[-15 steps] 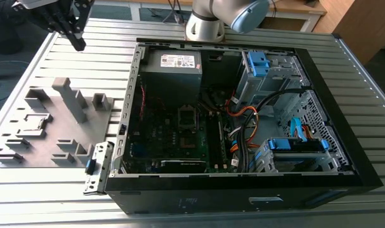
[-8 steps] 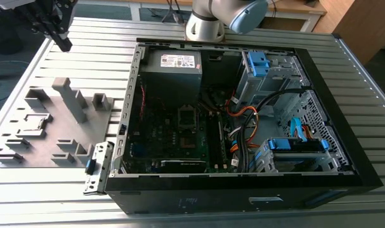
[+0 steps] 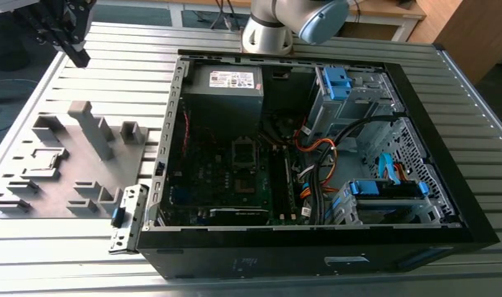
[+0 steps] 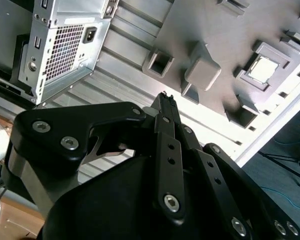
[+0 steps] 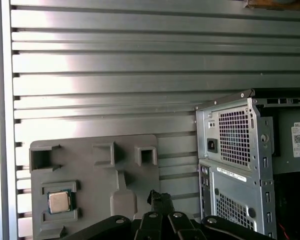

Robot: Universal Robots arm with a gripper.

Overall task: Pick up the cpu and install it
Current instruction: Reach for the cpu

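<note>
Your gripper (image 4: 165, 97) has its jaws together on nothing and hangs above the table (image 5: 115, 60) by the tray (image 5: 90, 172). The cpu (image 5: 59, 201) lies flat in a tray pocket, well apart from the jaws, on their side away from the case (image 3: 275, 257).

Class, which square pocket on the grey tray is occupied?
The one holding the cpu, its silver top showing; the other pockets seen on the grey tray are empty.

Silver square cpu (image 5: 58, 202) lies flat in grey tray (image 5: 95, 212) recess.
</note>
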